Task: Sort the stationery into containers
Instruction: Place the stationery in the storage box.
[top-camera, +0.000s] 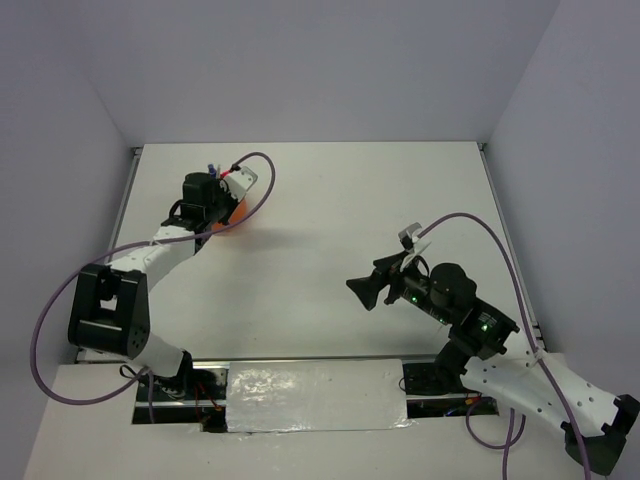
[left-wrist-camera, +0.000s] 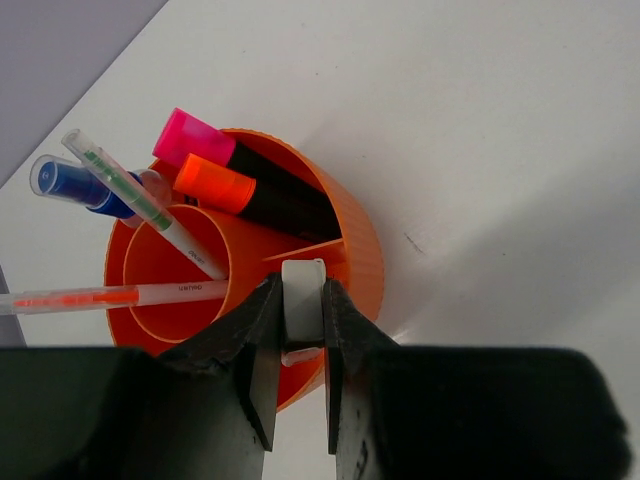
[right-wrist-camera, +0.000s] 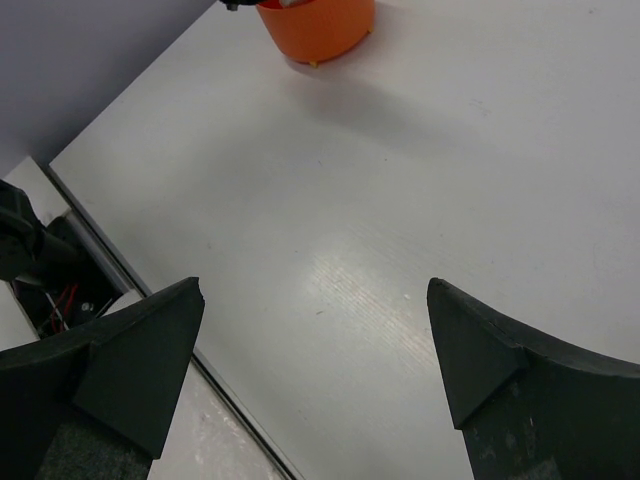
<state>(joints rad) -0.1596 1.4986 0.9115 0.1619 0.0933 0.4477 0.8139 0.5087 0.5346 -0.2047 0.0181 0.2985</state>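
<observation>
Two grippers for you | your left gripper (left-wrist-camera: 298, 340) pinches eraser (left-wrist-camera: 302, 298), narrow, over cup (left-wrist-camera: 362, 255) near edge | highlighters (left-wrist-camera: 255, 190) stand in cup beyond its fingertips | your right gripper (right-wrist-camera: 315, 335) gapes wide, cup far ahead.

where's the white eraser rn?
The white eraser is pinched in the left tool, over the rim of the orange cup, bottom centre of the left wrist view.
</observation>
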